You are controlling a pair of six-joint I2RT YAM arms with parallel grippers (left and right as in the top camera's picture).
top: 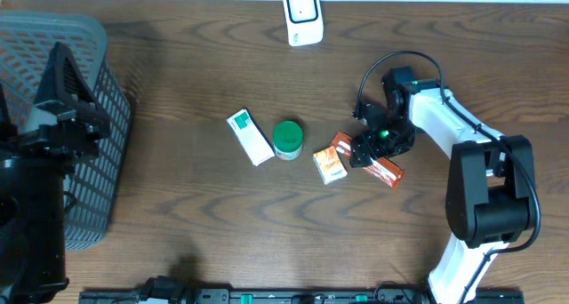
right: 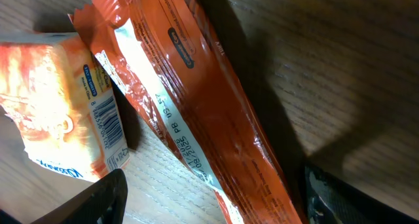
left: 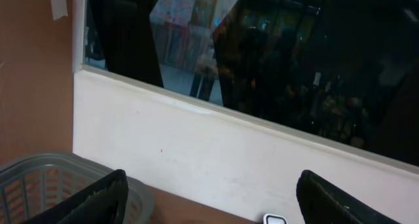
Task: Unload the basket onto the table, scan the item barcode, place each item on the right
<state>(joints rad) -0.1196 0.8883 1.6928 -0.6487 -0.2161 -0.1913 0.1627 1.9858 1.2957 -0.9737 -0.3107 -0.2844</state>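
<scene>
A long orange wrapper packet point(top: 384, 169) lies flat on the wooden table, right of centre. My right gripper point(top: 372, 148) is down over its middle. In the right wrist view the packet point(right: 196, 112) runs diagonally between the two fingers, and bare table shows between it and the left finger point(right: 91, 201). The right gripper point(right: 215, 175) is open astride it. Beside the packet lies a small orange box point(right: 52, 112) with a barcode point(right: 110, 122) on its side. The white scanner point(top: 303, 16) stands at the far edge. My left gripper point(left: 213, 178) is open and empty, facing the wall.
A white and green box point(top: 250, 136) and a green-lidded jar point(top: 287, 139) lie left of the orange box point(top: 328, 165). A grey mesh basket point(top: 98, 162) fills the left side, under the left arm. A pale wall and a dark window lie beyond the table.
</scene>
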